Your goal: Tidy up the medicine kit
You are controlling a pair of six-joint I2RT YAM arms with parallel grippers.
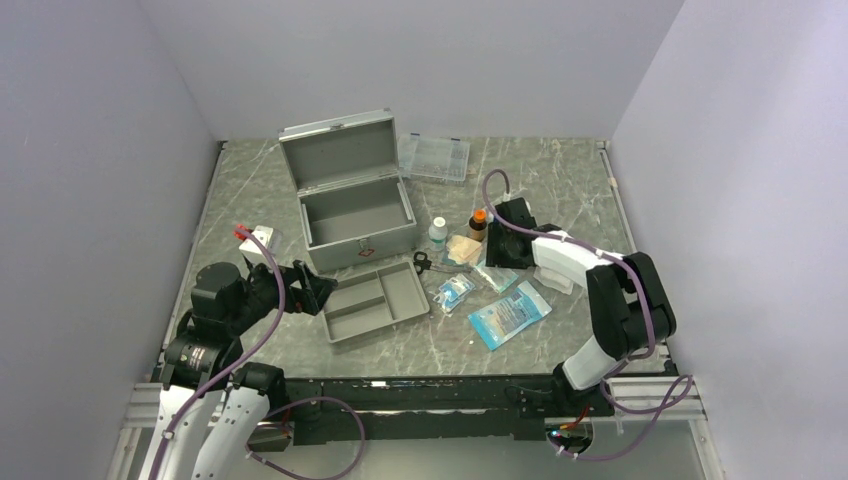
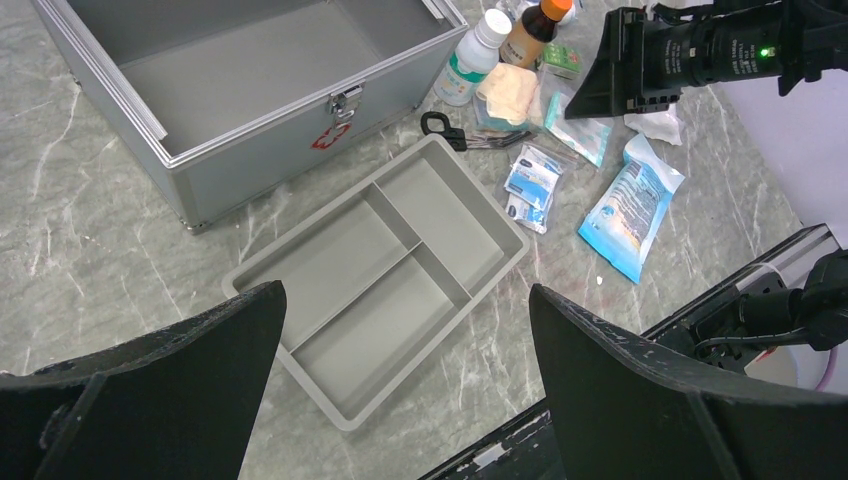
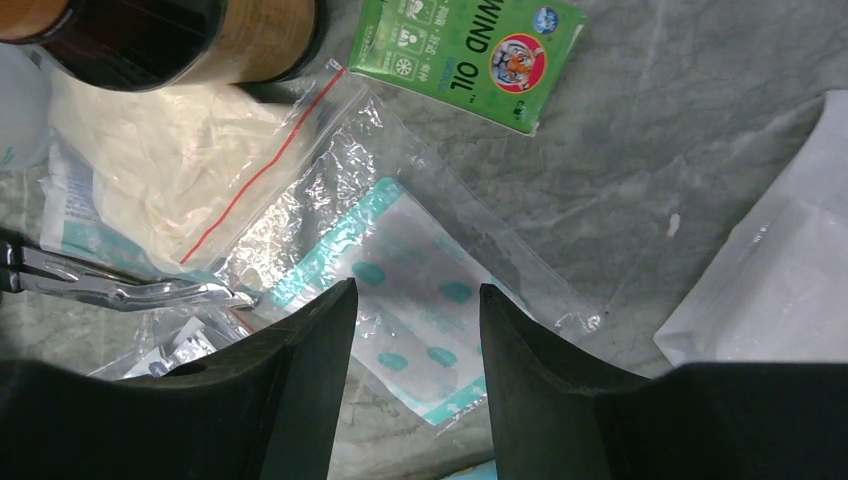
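Robot test cell, lab-type: plain pale walls (image 1: 90,150) close off a marble-patterned tabletop (image 1: 560,180) on three sides; left arm (image 1: 215,300) and right arm (image 1: 625,305), trailing purple cables (image 1: 280,285), bolted to a metal frame rail (image 1: 420,392) at the near edge.

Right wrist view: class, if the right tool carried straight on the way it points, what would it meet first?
Most likely the clear zip bag holding a teal-patterned dressing: it lies flat on the table directly between the right tool's open fingers. How near it is cannot be told.
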